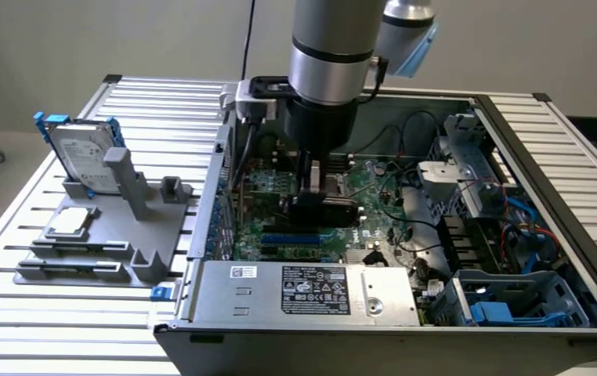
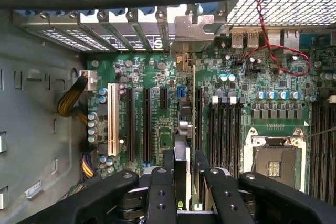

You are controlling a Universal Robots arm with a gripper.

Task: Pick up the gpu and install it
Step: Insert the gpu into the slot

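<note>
My gripper (image 1: 320,186) hangs inside the open computer case (image 1: 549,164), low over the green motherboard (image 1: 377,223). It is shut on the gpu (image 1: 326,210), which shows as a dark flat card under the fingers. In the wrist view the gpu (image 2: 185,124) is edge-on and upright between my two black fingers (image 2: 169,167), above a black expansion slot. Its silver end bracket (image 2: 198,24) reaches the row of rear slot openings. I cannot tell whether the card's edge sits in the slot.
A white slot (image 2: 113,119) and black slots (image 2: 146,121) lie beside the card. Memory slots (image 2: 223,124) and the CPU socket (image 2: 275,163) are on the other side, under red wires (image 2: 268,35). Outside the case a hard drive (image 1: 81,153) stands on a grey fixture (image 1: 121,235).
</note>
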